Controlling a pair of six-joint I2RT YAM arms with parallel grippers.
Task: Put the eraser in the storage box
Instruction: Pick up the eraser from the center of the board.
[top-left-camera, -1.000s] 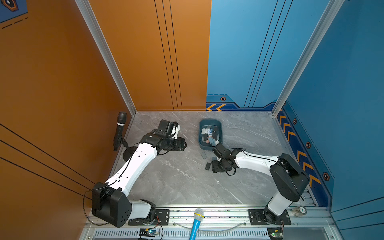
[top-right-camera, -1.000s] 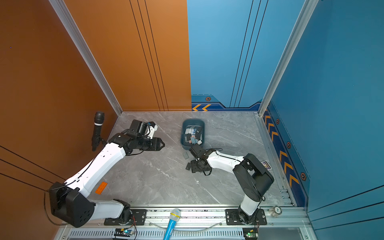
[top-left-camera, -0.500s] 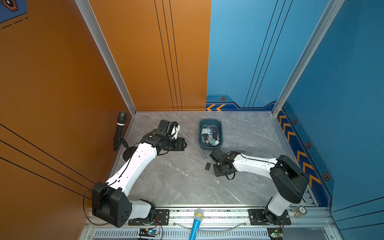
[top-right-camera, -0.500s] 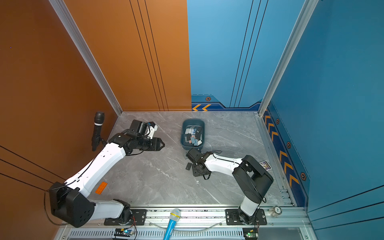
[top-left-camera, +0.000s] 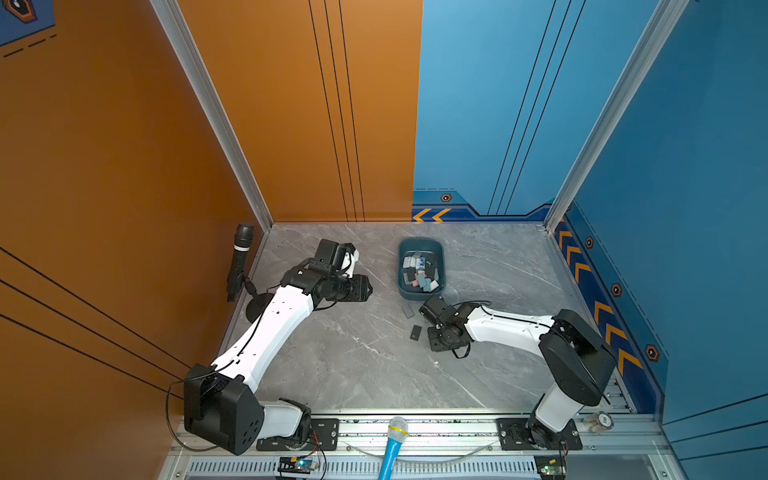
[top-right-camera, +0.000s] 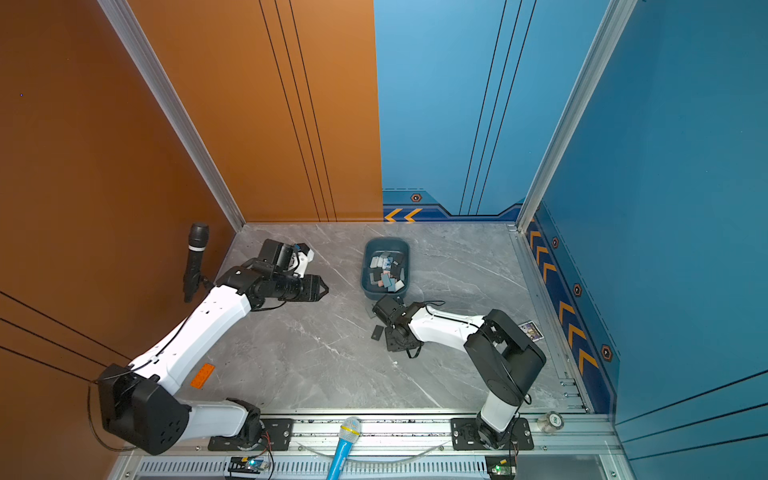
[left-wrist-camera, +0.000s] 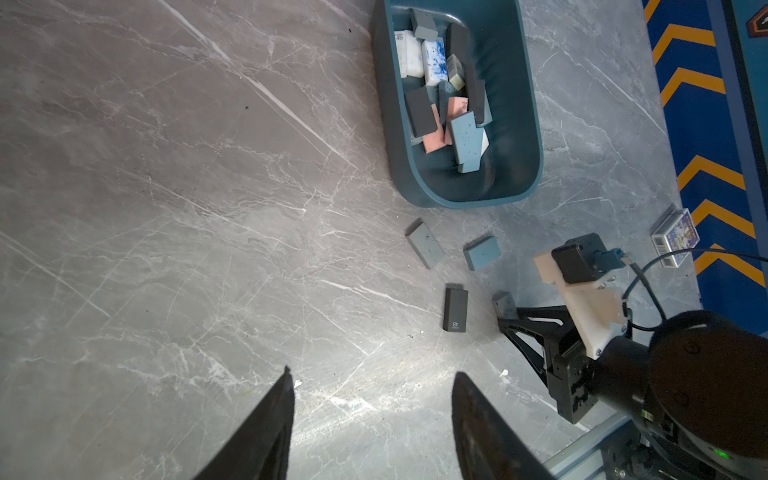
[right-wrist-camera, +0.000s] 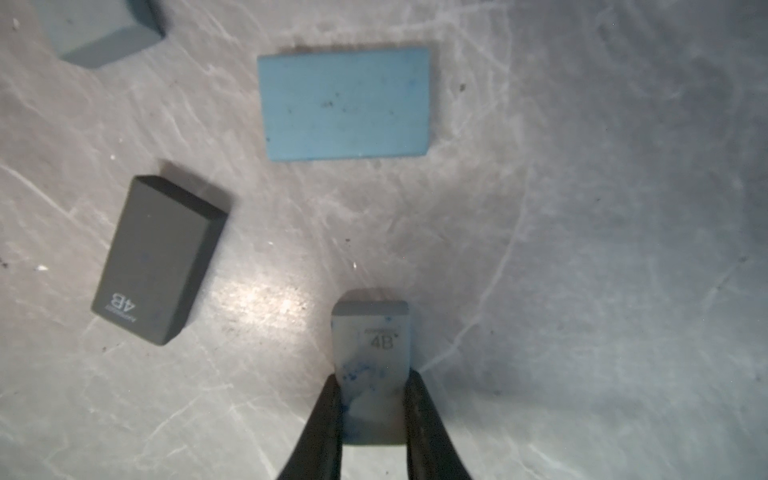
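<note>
Eraser (right-wrist-camera: 370, 332), grey and marked 4B, sits clamped in your right gripper (right-wrist-camera: 374, 384) down at the bench (right-wrist-camera: 582, 249), near the storage box (left-wrist-camera: 515, 104); your left gripper (left-wrist-camera: 372, 376) hangs with jaws apart, well away.

loose erasers (left-wrist-camera: 424, 249) lie on the table (left-wrist-camera: 166, 216) just before the storage box (left-wrist-camera: 515, 91).

The grey table (top-left-camera: 374, 374) bears the storage box (top-left-camera: 415, 294) near its far edge. Just off the box's near end lie a grey-blue eraser (left-wrist-camera: 424, 244), a blue eraser (left-wrist-camera: 482, 252) and a dark eraser (left-wrist-camera: 455, 310). A printed box (left-wrist-camera: 675, 243) lies by the right edge, an orange block (top-right-camera: 202, 376) by the left.
</note>
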